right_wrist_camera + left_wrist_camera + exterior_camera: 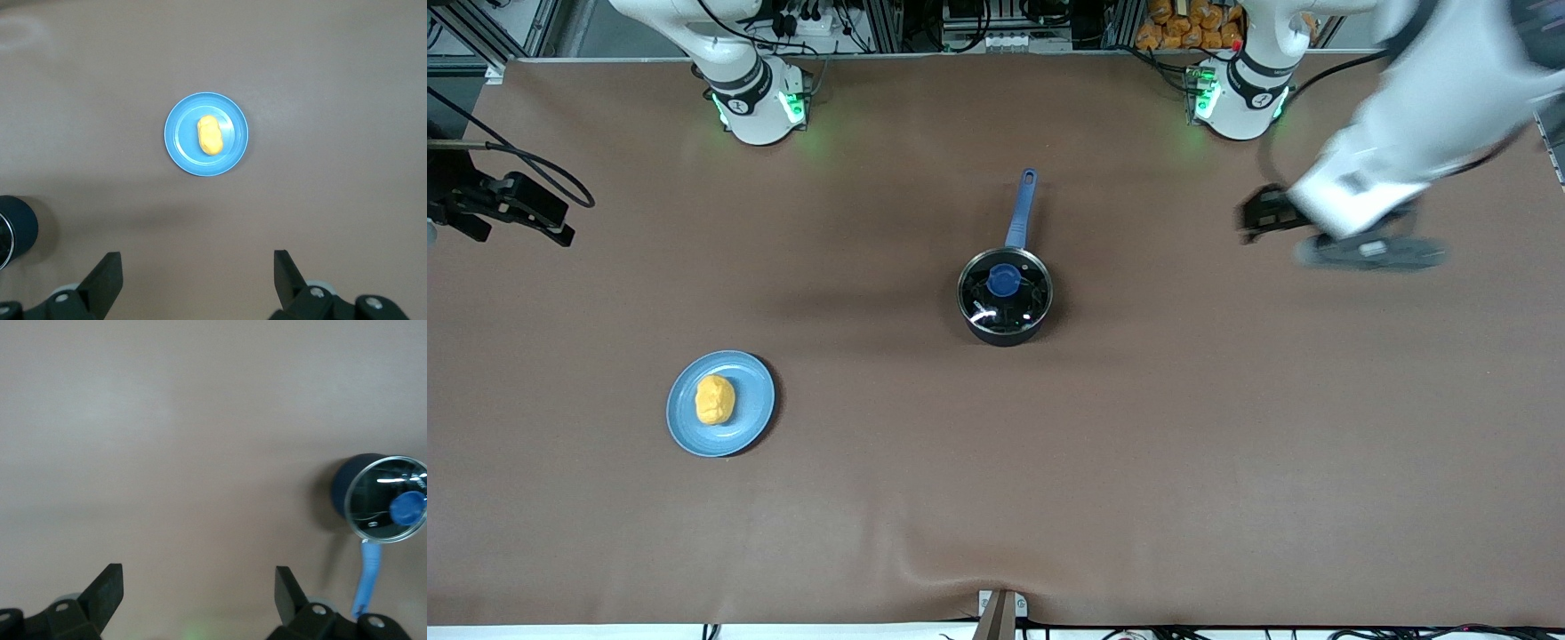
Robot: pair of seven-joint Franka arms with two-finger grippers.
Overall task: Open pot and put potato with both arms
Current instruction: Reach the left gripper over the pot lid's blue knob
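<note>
The black pot point(1005, 298) stands mid-table with its glass lid and blue knob point(1003, 280) on. Its blue handle point(1021, 209) points toward the arms' bases. The pot also shows in the left wrist view point(383, 499). The yellow-orange potato point(715, 399) lies on a light-blue plate point(751, 418), nearer the front camera toward the right arm's end; the right wrist view shows it too point(209, 135). My left gripper point(198, 587) is open and empty over bare table beside the pot; in the front view it is blurred point(1272, 218). My right gripper point(198, 270) is open and empty, high over the table.
The brown table cover point(1138, 444) is bare around the pot and plate. The right arm's black hand point(511, 206) shows at the front view's edge. Cables and racks line the edge by the arms' bases. A small bracket point(1000, 609) sits at the nearest edge.
</note>
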